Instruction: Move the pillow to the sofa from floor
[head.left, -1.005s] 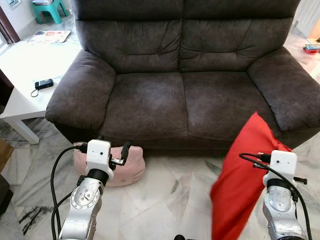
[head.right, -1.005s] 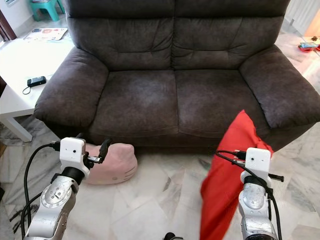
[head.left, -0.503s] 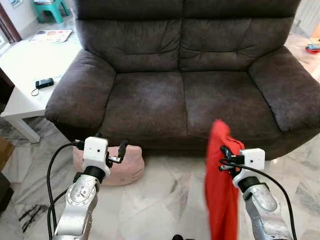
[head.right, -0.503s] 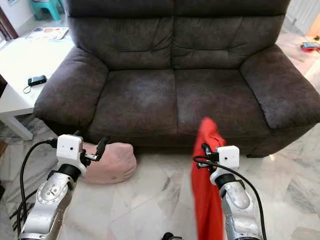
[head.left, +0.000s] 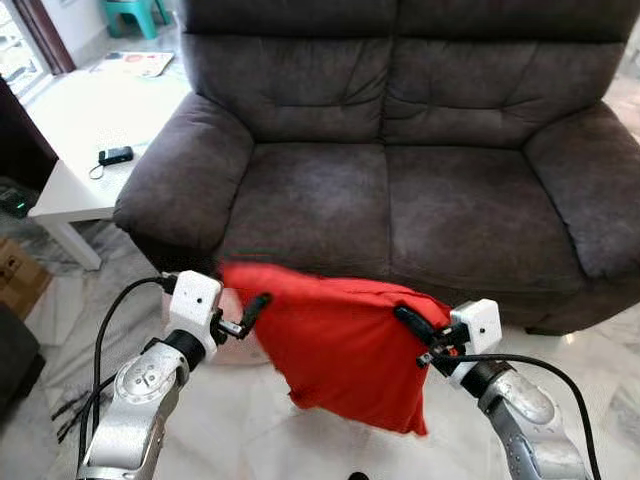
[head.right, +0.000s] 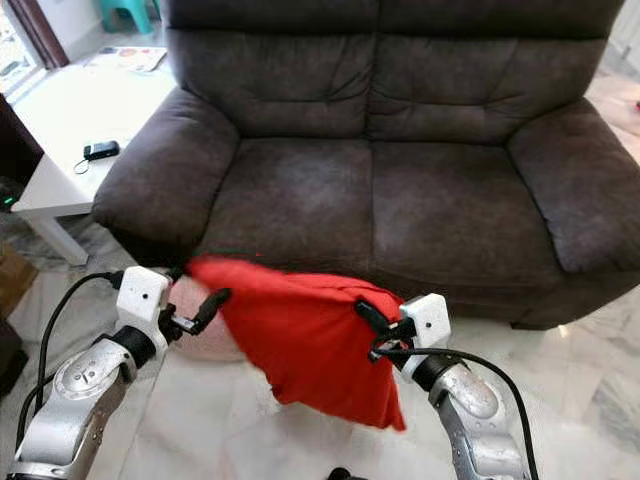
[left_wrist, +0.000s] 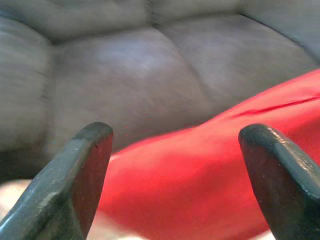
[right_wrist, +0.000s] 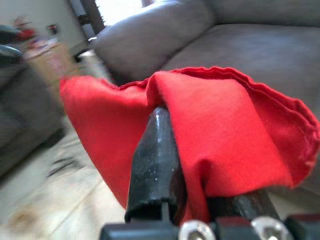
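A red cloth (head.left: 340, 340) hangs spread out in the air in front of the dark grey sofa (head.left: 400, 200), just below the seat's front edge. My right gripper (head.left: 412, 322) is shut on the cloth's right edge, with the cloth bunched between the fingers (right_wrist: 155, 165). My left gripper (head.left: 248, 310) is open at the cloth's left corner; in the left wrist view red cloth (left_wrist: 200, 185) lies beyond the spread fingers (left_wrist: 90, 165). A pink pillow (head.right: 200, 335) lies on the floor against the sofa base, mostly hidden by the left gripper and the red cloth.
A white low table (head.left: 110, 110) stands left of the sofa with a small black device (head.left: 117, 155) on it. A cardboard box (head.left: 15, 275) sits at the far left. The marble floor (head.left: 600, 360) lies in front of the sofa.
The red cloth, which hung upright at my right side, has swung left and now lies spread between both grippers. The camera has shifted a little.
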